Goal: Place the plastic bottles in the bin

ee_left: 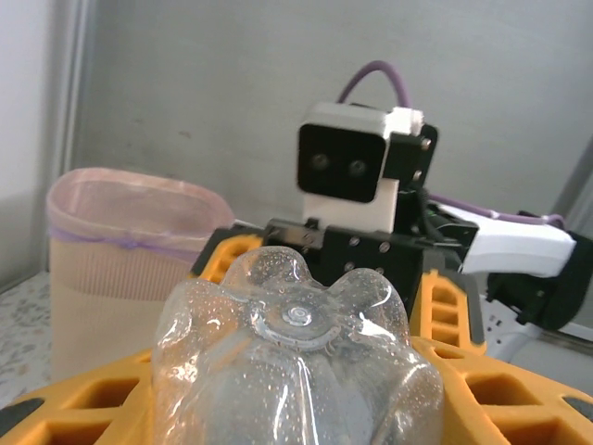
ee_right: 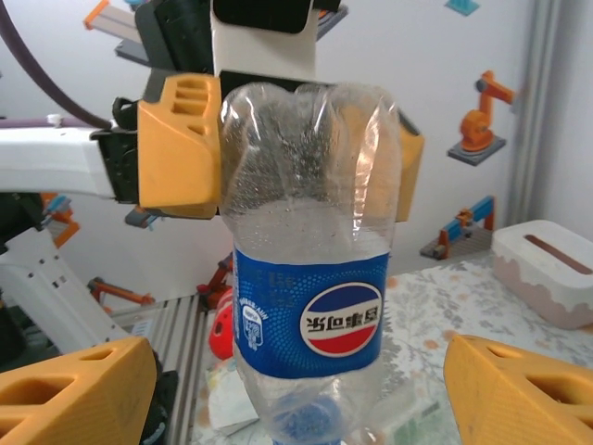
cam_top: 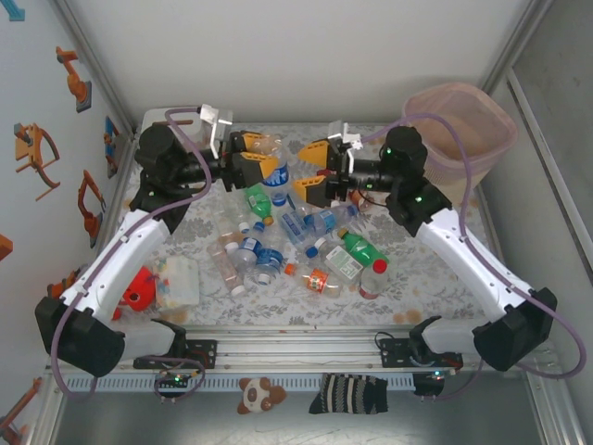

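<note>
Left gripper clamps a clear Pepsi bottle by its base; right gripper stands open just short of its label. Best to close squarely there before the left lets go.

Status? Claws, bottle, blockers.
Left claw shut on blue-label bottle, cap down. Right claw open, fingers pointing at it, not touching. Right arm stands between bottle and bin.

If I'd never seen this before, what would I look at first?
First, the clear bottle with a blue label, held up in the air by the left gripper. Below it, a jumble of bottles lies in the middle of the table, and a big pink bin stands in the far right corner.
</note>
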Robot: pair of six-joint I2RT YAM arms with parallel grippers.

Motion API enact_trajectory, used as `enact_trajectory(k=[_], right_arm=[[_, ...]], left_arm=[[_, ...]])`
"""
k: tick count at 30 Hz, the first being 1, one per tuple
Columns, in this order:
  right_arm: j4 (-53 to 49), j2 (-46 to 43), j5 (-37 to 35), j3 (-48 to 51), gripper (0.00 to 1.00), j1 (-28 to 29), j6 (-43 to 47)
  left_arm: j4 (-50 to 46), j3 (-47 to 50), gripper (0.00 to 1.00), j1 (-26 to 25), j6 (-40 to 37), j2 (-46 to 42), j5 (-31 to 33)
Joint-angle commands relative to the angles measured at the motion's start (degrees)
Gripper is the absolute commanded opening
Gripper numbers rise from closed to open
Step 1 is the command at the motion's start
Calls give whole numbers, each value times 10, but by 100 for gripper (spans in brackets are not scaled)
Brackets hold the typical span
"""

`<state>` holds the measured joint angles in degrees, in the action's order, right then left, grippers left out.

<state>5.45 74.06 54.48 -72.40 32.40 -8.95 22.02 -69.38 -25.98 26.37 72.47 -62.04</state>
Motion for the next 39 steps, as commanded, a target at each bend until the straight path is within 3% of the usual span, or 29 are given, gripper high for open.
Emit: enact_trajectory(k=[1,19,28,32,39], right_arm=[[18,7,25,-21,81,25,23],[34,29,27,-23,68,64,-32],[3,27,3,-32,54,64,-10],[4,26,0,-33,47,64,-10],[-52,15,-52,-54,44,63,16]], left_arm=[[33,-18,34,-11,14,-7,-31],[23,-16,35,-26,-20,-20,-40],[0,-10,37,-29,-40,-18,-45],[-41,-12,47,-29,-70,-28,-38],[-70,-16,75,-3,-67,-46,-15]])
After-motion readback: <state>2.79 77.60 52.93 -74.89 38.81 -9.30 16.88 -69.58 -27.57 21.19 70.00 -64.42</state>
